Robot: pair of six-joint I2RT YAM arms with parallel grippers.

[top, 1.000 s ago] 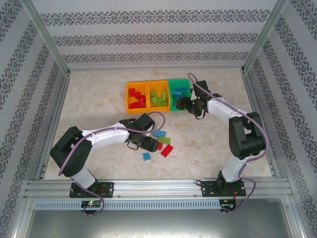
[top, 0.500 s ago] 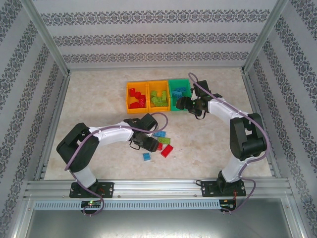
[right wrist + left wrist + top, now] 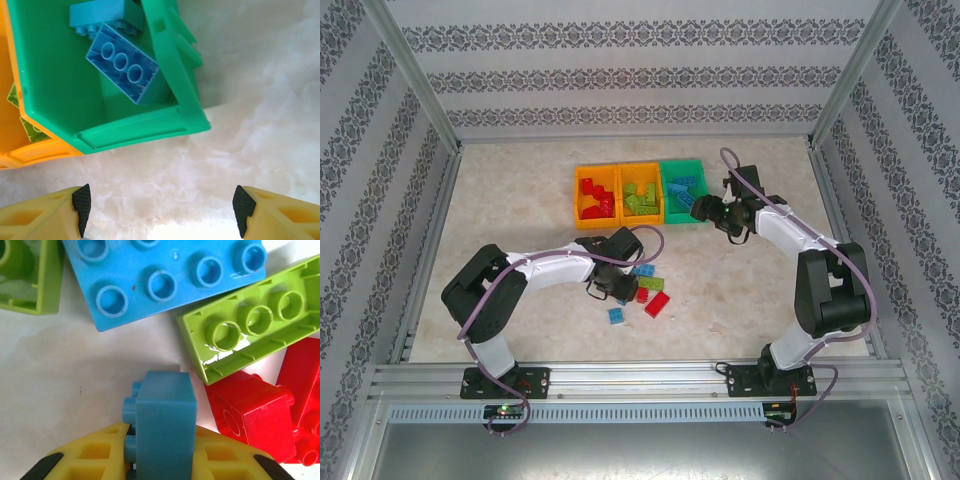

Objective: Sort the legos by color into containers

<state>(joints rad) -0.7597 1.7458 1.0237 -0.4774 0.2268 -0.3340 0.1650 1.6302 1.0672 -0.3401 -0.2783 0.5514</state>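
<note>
Blue brick [image 3: 165, 410], clenched in the left gripper [image 3: 161, 460], should rise straight clear of neighbouring legos [image 3: 250, 325] before crossing to the far green bin [image 3: 145, 127] near the released right gripper [image 3: 159, 210].

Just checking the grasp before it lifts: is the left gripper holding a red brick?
No, the left gripper is shut on a small light blue brick; the red bricks lie beside it.

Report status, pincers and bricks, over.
Left pincer shut on small blue brick. Right pincer open, empty, near green bin. Lime brick, red brick crowd the pick.
</note>
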